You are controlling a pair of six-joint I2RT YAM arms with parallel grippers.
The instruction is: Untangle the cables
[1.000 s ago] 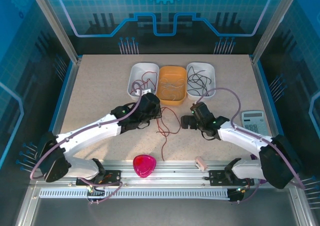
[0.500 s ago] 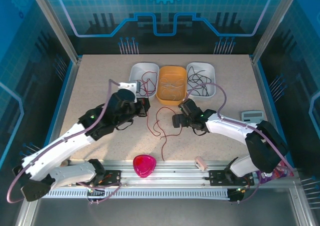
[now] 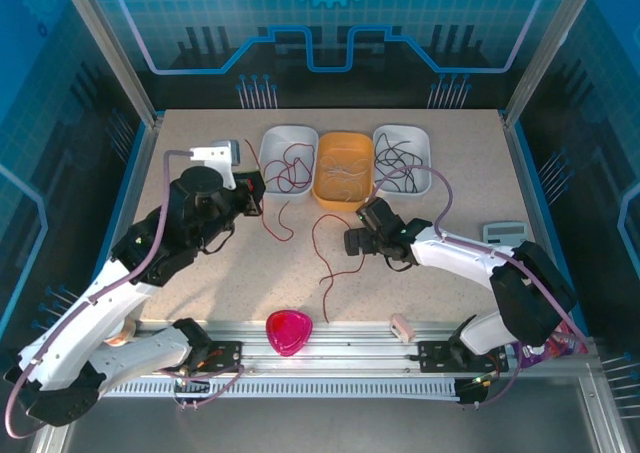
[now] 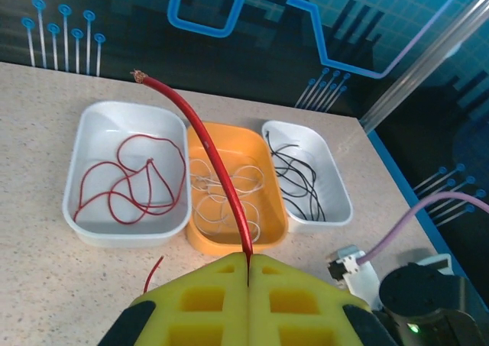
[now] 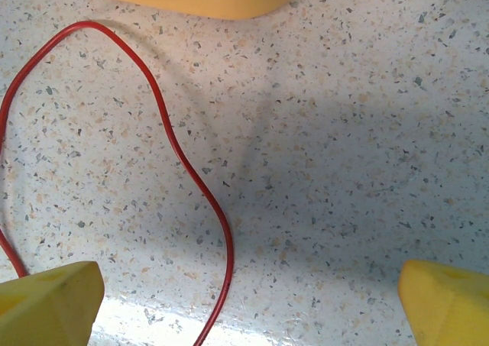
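Observation:
My left gripper [image 3: 252, 195] hangs left of the trays, its yellow pads [image 4: 200, 300] shut on a red cable [image 4: 206, 155] that arcs up and away from them. That cable's free part dangles toward the table [image 3: 281, 220]. Another red cable [image 3: 321, 255] lies curled on the table in front of the orange tray [image 3: 343, 199]. My right gripper [image 3: 352, 241] is beside it, jaws wide open, and the strand [image 5: 180, 159] runs between the fingertips [image 5: 47, 300]. More red cables [image 4: 126, 182] lie in the left white tray, whitish ones [image 4: 229, 197] in the orange tray, black ones [image 4: 302, 178] in the right white tray.
A pink heart-shaped object [image 3: 289, 331] and a small pale block [image 3: 402, 326] sit by the front rail. A calculator [image 3: 505, 239] lies at the right edge. The three trays [image 3: 400, 133] stand in a row at the back middle.
My left gripper has swung left and back, carrying a red cable away from the one on the table. My right gripper shifted left toward the lying cable, then held still.

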